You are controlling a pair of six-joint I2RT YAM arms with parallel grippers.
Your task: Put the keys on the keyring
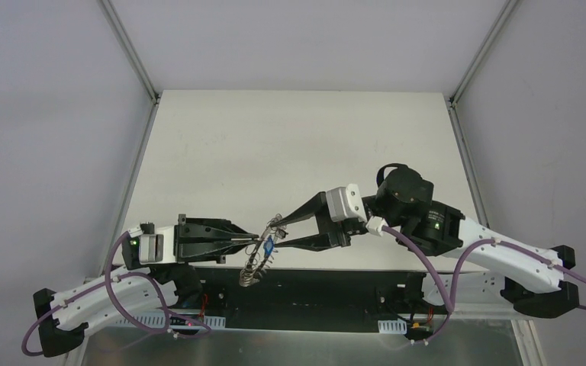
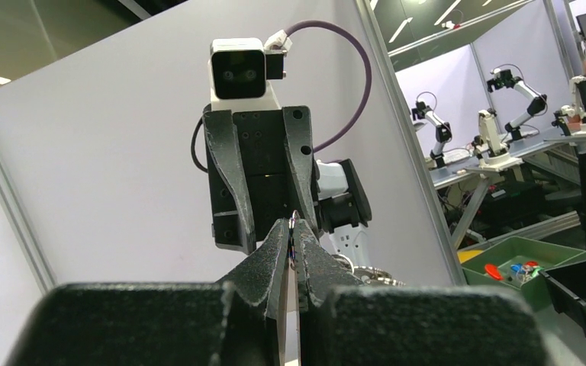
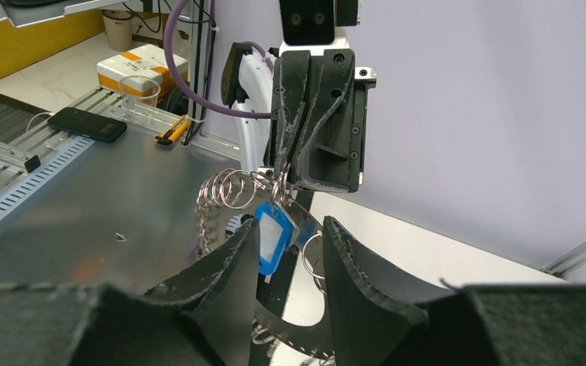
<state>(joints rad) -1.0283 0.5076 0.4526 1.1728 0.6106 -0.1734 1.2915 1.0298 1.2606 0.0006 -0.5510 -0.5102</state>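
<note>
**Keyring hanging between my two tools**

My left tool (image 3: 284, 175) is pinching shut on a wire loop of the keyring (image 1: 253, 267). It is holding the keyring in the air by the near edge of the counter (image 1: 290, 145), with the grey-brown band dangling below. My right tool (image 3: 290, 229) is standing open. Its fingers are flanking the blue-tagged key (image 3: 273, 240), which is hanging among the loops just under the left tool's tips. I cannot tell whether either finger is touching the tag.
</note>
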